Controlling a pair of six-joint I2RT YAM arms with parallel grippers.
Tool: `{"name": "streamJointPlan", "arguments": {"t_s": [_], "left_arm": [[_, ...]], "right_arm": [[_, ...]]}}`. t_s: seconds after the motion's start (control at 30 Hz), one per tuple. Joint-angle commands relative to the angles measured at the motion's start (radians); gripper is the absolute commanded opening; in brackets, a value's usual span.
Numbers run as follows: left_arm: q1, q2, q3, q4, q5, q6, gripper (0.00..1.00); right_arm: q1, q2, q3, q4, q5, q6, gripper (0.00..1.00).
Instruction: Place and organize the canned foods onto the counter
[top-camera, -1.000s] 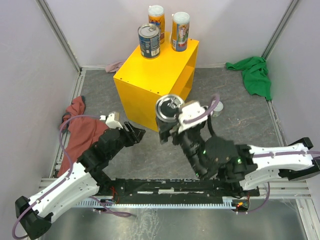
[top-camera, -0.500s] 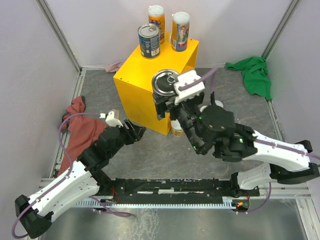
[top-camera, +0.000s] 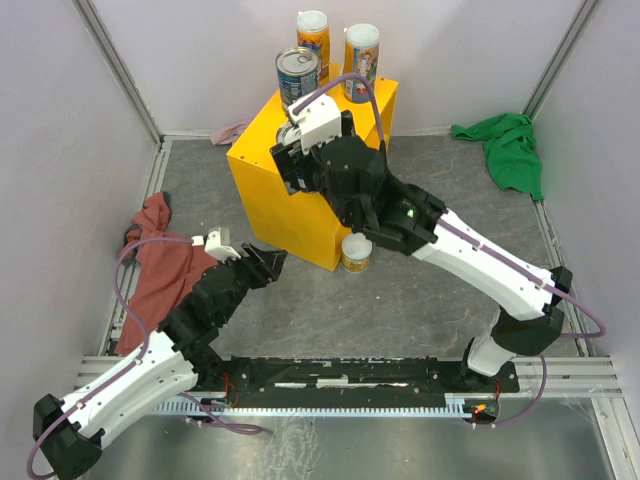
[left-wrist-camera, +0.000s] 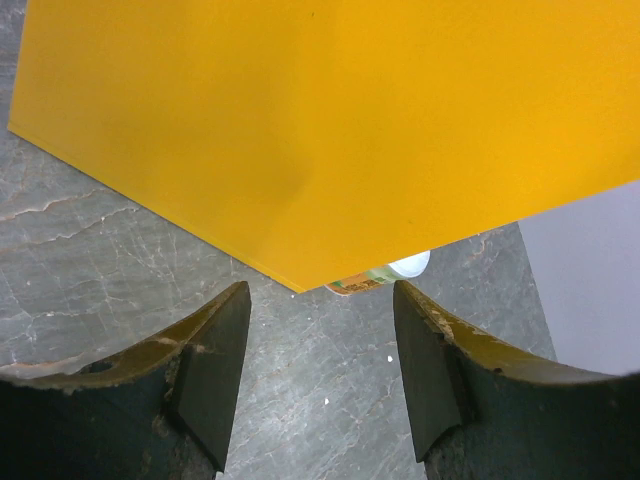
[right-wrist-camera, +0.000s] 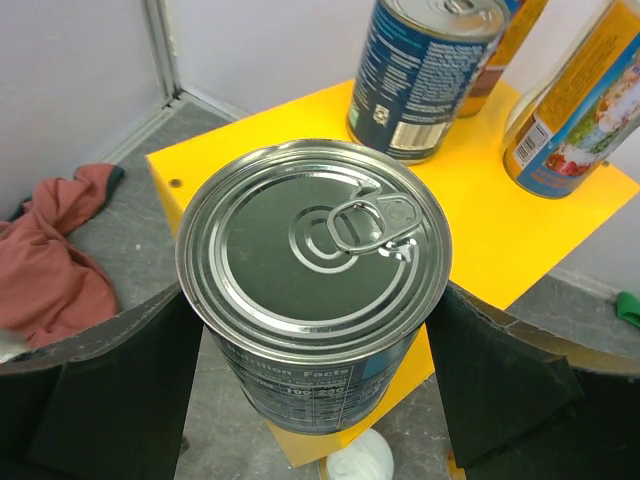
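Observation:
My right gripper (top-camera: 300, 160) is shut on a wide blue can (right-wrist-camera: 315, 300) with a silver pull-tab top and holds it just above the front left part of the yellow counter (top-camera: 275, 150). In the top view this can is mostly hidden under the wrist. A second blue can (top-camera: 298, 80) and two tall orange cans (top-camera: 313, 35) (top-camera: 361, 62) stand at the counter's back edge. A short white-lidded can (top-camera: 355, 251) stands on the floor by the counter's near corner. My left gripper (top-camera: 265, 262) is open and empty, above the floor facing the counter's side (left-wrist-camera: 350, 130).
A red cloth (top-camera: 160, 255) lies at the left wall beside my left arm. A green cloth (top-camera: 510, 150) lies at the back right. A pink cloth (top-camera: 230, 131) lies behind the counter. The counter's open shelved side faces right. White walls close in the floor.
My right arm has carried the blue can left and back over the counter top. The short can on the floor is uncovered. My left arm barely moved.

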Motion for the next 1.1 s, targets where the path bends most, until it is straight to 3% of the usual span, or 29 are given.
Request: {"name": "streamJointPlan", "arguments": {"t_s": [0.0,0.27,0.57,1.07], "left_arm": [[-0.005,0.006,-0.009,0.12,-0.038,0.063,0.65],[-0.011,0.071,-0.02,0.214,-0.022,0.071,0.65],[-0.017,0.088,-0.022,0.238,-0.02,0.085,0.65],[-0.018,0.109,-0.04,0.26,-0.002,0.083,0.65]], "right_arm": [[-0.108,-0.017,0.126,0.12,-0.124,0.08,0.01],[-0.253,0.055,0.216,0.072,-0.24,0.163,0.01],[-0.385,0.087,0.175,0.156,-0.341,0.233,0.01],[-0.463,0.177,0.18,0.272,-0.4,0.125,0.01]]}}
